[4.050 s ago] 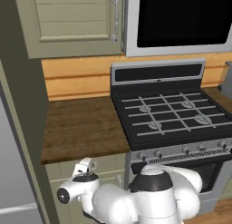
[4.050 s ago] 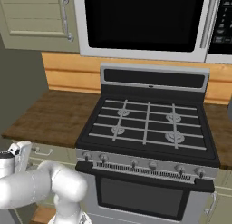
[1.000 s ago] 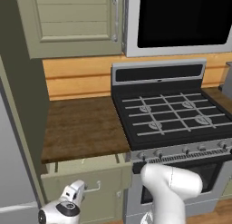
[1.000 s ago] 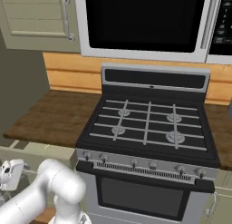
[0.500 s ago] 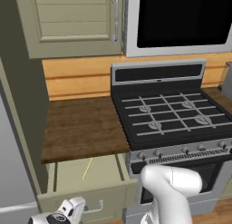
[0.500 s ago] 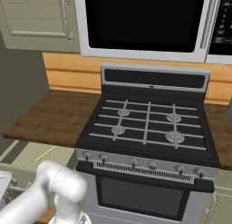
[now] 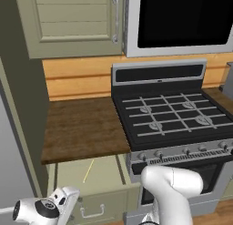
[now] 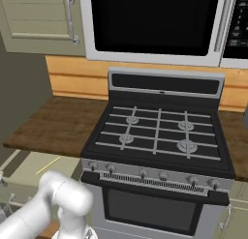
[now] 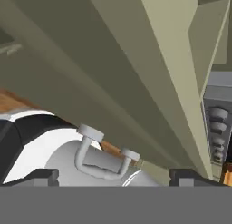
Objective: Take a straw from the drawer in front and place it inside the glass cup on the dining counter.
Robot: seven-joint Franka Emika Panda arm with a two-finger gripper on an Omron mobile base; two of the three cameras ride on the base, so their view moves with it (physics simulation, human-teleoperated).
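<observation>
The drawer (image 7: pixel 91 176) beside the stove (image 7: pixel 173 124) stands open, a thin pale straw (image 7: pixel 88 171) inside; the gripper (image 9: pixel 111 175), fingers spread wide, is off its handle (image 9: pixel 102 153), to the left.

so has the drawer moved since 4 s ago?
Yes. In the left base view the drawer has slid out from under the wooden worktop, toward the camera, exposing the straw.

The drawer (image 7: pixel 104 174) stands pulled out below the dark wood worktop (image 7: pixel 82 128); the straw (image 7: pixel 88 171) lies diagonally on the drawer floor
</observation>
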